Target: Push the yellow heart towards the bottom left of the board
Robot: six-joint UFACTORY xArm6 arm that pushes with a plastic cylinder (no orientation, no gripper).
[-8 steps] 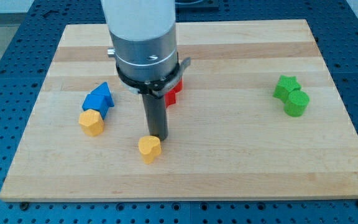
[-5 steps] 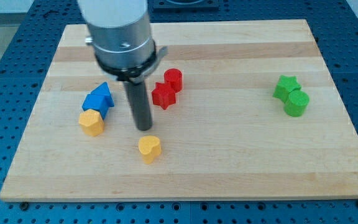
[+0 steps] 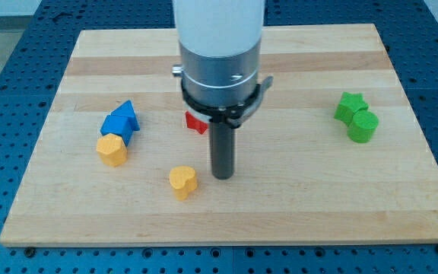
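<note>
The yellow heart (image 3: 182, 182) lies on the wooden board (image 3: 295, 198), left of centre and near the view's bottom edge. My tip (image 3: 222, 176) rests on the board just to the right of the heart, a small gap apart from it. The arm's wide cylinder rises above the tip and hides the board's middle.
A yellow hexagon block (image 3: 112, 149) sits at the left, touching two blue blocks (image 3: 121, 120) above it. A red block (image 3: 196, 122) shows partly behind the arm. A green star (image 3: 350, 105) and a green cylinder (image 3: 363, 126) sit together at the right.
My tip swung left above the heart, then moved right; it now sits just to the heart's right. The heart has barely moved. The arm now hides most of the red blocks.
</note>
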